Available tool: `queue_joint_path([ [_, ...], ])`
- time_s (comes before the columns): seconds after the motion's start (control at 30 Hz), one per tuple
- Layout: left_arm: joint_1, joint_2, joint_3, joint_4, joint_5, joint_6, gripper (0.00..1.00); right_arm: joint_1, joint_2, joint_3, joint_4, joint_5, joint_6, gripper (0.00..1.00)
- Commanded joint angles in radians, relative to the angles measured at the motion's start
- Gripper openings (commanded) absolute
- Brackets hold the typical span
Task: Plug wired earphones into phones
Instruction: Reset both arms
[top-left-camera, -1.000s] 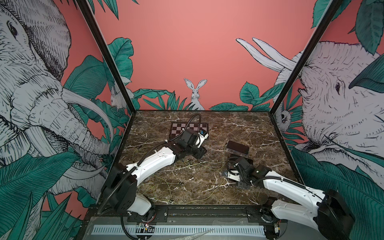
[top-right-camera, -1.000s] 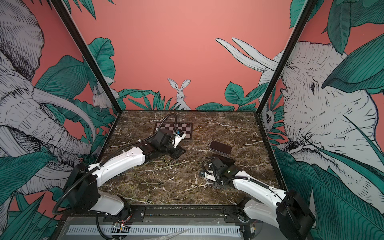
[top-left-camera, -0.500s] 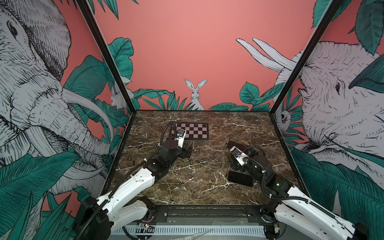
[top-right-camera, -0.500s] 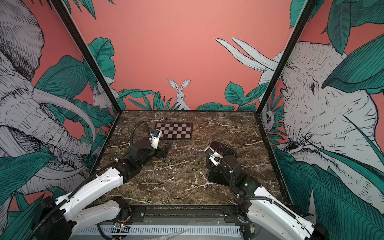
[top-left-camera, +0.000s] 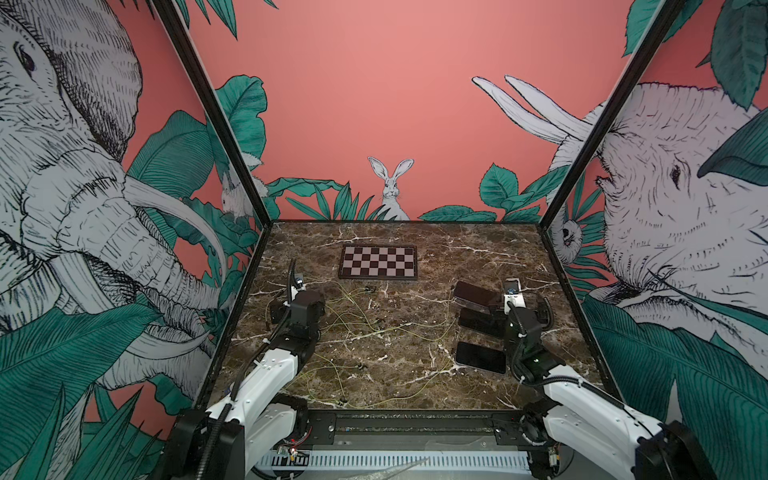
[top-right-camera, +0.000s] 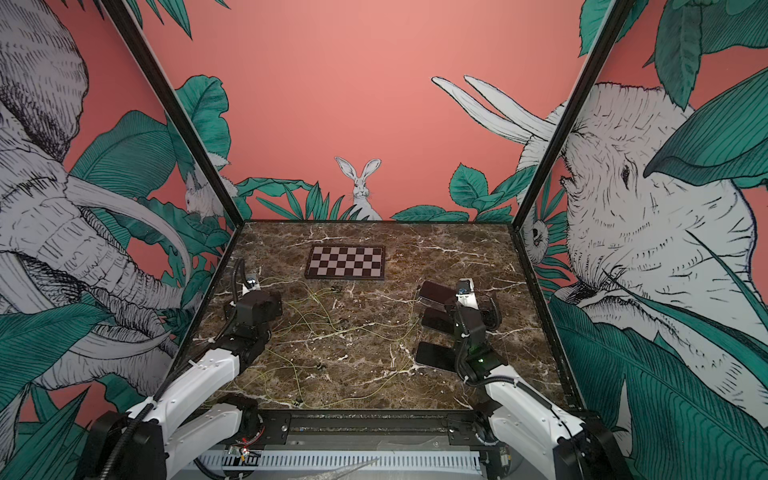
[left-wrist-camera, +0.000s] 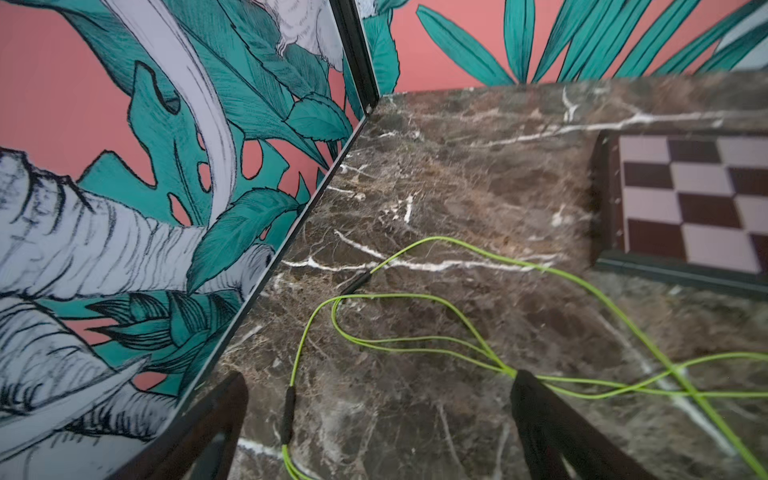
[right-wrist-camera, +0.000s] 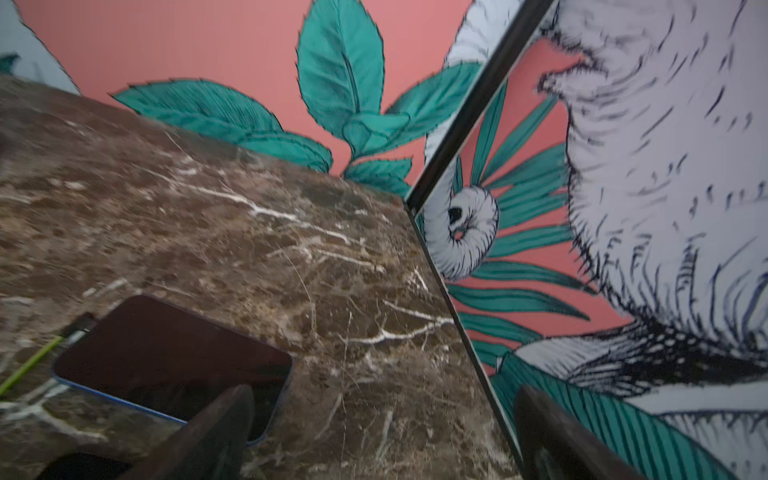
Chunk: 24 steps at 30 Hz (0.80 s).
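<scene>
Looks partly done: shows a dark plug (right-wrist-camera: 79, 326) apparently seated in one smartphone (right-wrist-camera: 174, 357) edge. Cannot tell for the other phones (top-left-camera: 481, 357) at the right of the marble table (top-left-camera: 415, 237). Leaves yellow-green earphone cords (top-left-camera: 374, 328) strewn across its middle. Holds nothing in left gripper (left-wrist-camera: 379, 376) or right gripper (right-wrist-camera: 385, 390): fingers spread wide, clasping neither cord nor phone.

Phones (top-left-camera: 481, 357) right of scattered earphones (left-wrist-camera: 287, 415), checkerboard (top-left-camera: 378, 262) behind, on table (top-left-camera: 478, 245).

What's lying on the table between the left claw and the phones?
Only loose earphone cords on bare marble between left gripper and phones; both top views show it.
</scene>
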Motion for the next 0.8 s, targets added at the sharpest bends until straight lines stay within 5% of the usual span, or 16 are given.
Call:
queue_joint_path([
  [0.0, 0.026, 0.005, -0.034, 0.111, 0.019, 0.097, 0.99, -0.051, 0.120, -0.040, 0.133, -0.083, 0.044, 1.00],
  [0.13, 0.060, 0.087, -0.113, 0.326, 0.116, 0.187, 1.00, -0.093, 0.244, -0.049, 0.333, -0.164, -0.021, 0.99],
  [0.37, 0.119, 0.283, -0.128, 0.694, 0.364, 0.244, 1.00, -0.274, 0.418, -0.021, 0.530, -0.420, 0.091, 0.99],
  [0.47, 0.127, 0.366, -0.082, 0.720, 0.422, 0.231, 1.00, -0.347, 0.550, -0.020, 0.662, -0.510, 0.141, 1.00],
  [0.53, 0.136, 0.477, -0.104, 0.879, 0.453, 0.235, 1.00, -0.355, 0.641, -0.032, 0.799, -0.532, 0.135, 0.99],
  [0.6, 0.147, 0.609, -0.115, 1.077, 0.430, 0.242, 1.00, -0.355, 0.612, -0.017, 0.729, -0.561, 0.129, 0.99],
  [0.7, 0.171, 0.538, 0.002, 0.717, 0.423, 0.173, 1.00, -0.356, 0.604, 0.114, 0.480, -0.433, 0.176, 1.00],
  [0.77, 0.203, 0.563, -0.011, 0.779, 0.452, 0.155, 1.00, -0.357, 0.586, 0.122, 0.416, -0.430, 0.183, 1.00],
])
